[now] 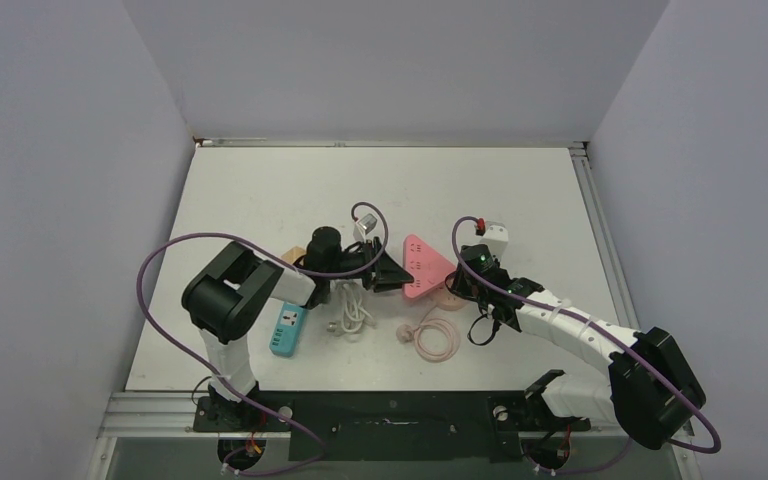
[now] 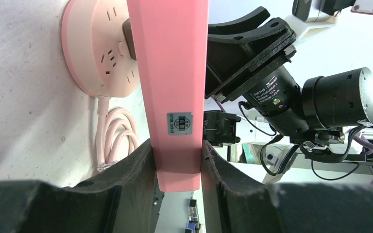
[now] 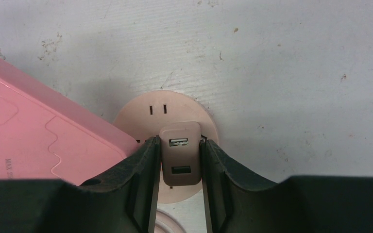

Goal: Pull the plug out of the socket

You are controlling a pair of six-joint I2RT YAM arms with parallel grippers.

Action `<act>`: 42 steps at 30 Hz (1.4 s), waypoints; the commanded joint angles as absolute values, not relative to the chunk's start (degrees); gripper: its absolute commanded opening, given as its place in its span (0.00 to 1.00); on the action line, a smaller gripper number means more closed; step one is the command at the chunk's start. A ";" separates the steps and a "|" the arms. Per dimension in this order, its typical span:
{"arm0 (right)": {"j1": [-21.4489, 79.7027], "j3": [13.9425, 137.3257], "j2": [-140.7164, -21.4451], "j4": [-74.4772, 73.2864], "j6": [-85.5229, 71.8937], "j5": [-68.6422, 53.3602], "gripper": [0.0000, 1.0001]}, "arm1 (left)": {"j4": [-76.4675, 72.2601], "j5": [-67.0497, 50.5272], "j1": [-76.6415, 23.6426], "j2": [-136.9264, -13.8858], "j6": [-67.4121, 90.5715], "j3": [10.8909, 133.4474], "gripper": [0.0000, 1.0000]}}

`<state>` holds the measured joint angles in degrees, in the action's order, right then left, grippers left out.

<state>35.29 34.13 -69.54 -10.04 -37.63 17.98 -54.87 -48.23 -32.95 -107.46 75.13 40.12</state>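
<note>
1. Left arm [image 1: 260,285] rises from its base at the bottom left, elbow bent, forearm lying low and pointing right toward the middle of the table [image 1: 260,190].
2. Left pincer [image 2: 177,160] closed tight, both fingers pressed flat on opposite sides of the pink power strip [image 2: 172,73].
3. Right arm [image 1: 580,335] stretches from its base at the bottom right, low, angled left and away.
4. Right pincer [image 3: 180,160] tipped down at the table, fingers clamping both sides of the plug [image 3: 179,145].
5. The two pincers sit near each other mid-table, not touching.
</note>
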 commanded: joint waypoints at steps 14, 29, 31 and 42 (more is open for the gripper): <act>35.51 33.40 -69.53 -13.44 -37.89 17.91 0.24 | -32.35 -38.66 -22.79 -91.31 58.00 41.21 0.00; 35.55 33.58 -70.93 -11.06 -37.34 16.19 0.24 | -12.91 -29.35 -9.04 -87.87 46.28 46.66 0.00; 35.51 33.60 -70.95 -10.98 -37.35 16.17 0.24 | -12.09 -29.16 -8.32 -88.71 46.78 46.71 0.00; 35.51 33.24 -70.40 -10.93 -37.35 16.48 0.24 | -6.02 -27.69 -7.03 -92.81 46.06 49.11 0.10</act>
